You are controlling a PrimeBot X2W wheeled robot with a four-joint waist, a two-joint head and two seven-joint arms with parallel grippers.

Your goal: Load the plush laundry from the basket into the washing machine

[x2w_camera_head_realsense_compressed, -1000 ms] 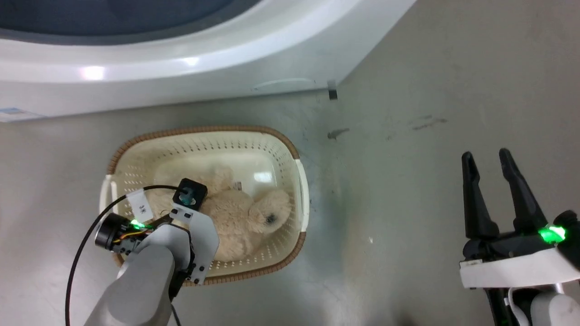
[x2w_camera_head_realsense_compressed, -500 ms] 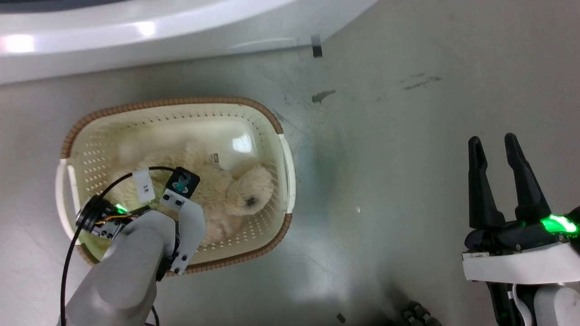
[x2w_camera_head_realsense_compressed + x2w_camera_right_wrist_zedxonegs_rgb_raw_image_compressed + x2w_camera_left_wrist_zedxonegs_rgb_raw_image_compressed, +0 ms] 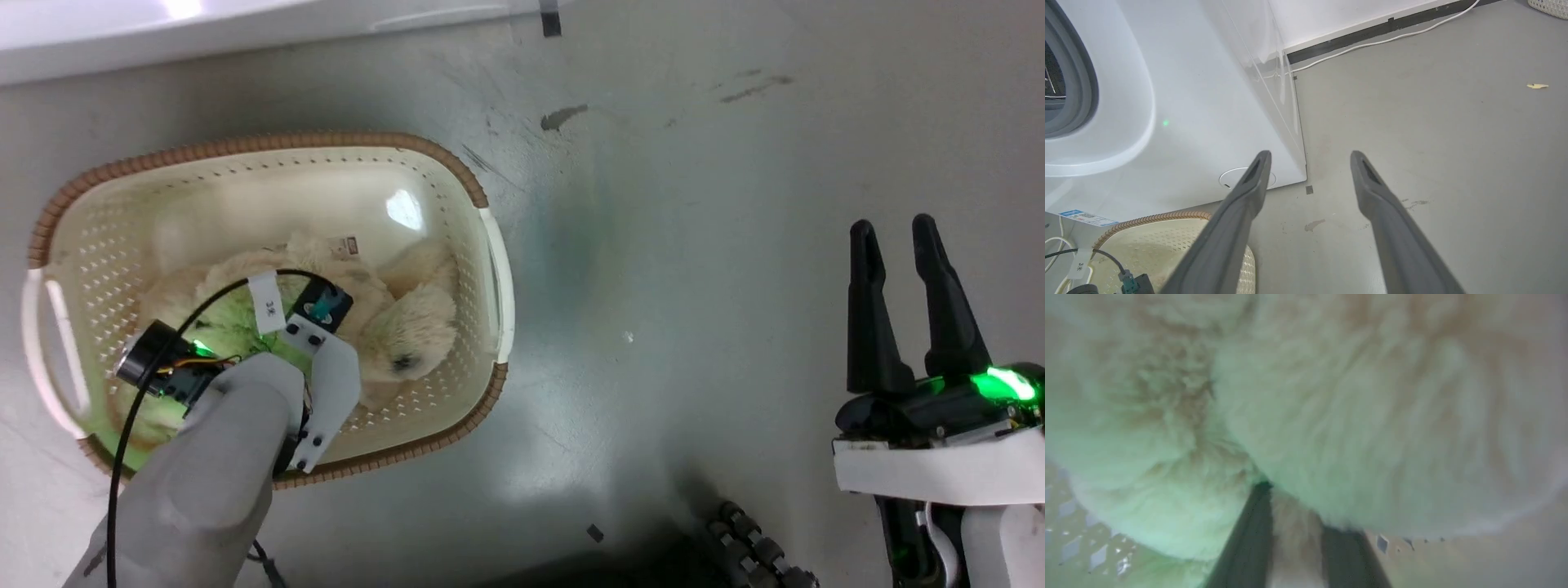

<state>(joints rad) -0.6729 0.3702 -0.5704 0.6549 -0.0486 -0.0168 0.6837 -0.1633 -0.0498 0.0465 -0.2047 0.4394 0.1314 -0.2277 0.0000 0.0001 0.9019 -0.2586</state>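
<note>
From the head, the pale left forearm (image 3: 204,490) reaches into the oval cream perforated plastic basket (image 3: 488,269) where the shaggy cream-beige stuffed toy (image 3: 412,322) lies, right gripper (image 3: 892,224) spread and aside, likely for clearance; at the left wrist, the left gripper (image 3: 1298,522) straddles a fold of fur, though I cannot tell if it pinches; the right wrist faces the large white front-loading washing machine (image 3: 1188,102).

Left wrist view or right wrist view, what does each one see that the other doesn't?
Left wrist view, not the right: the plush laundry, shaggy fur close up, with the left gripper pushed into it. Right wrist view, not the left: the washing machine, the open right gripper, grey floor, a white cable. Both: the basket, cream with holes.
</note>
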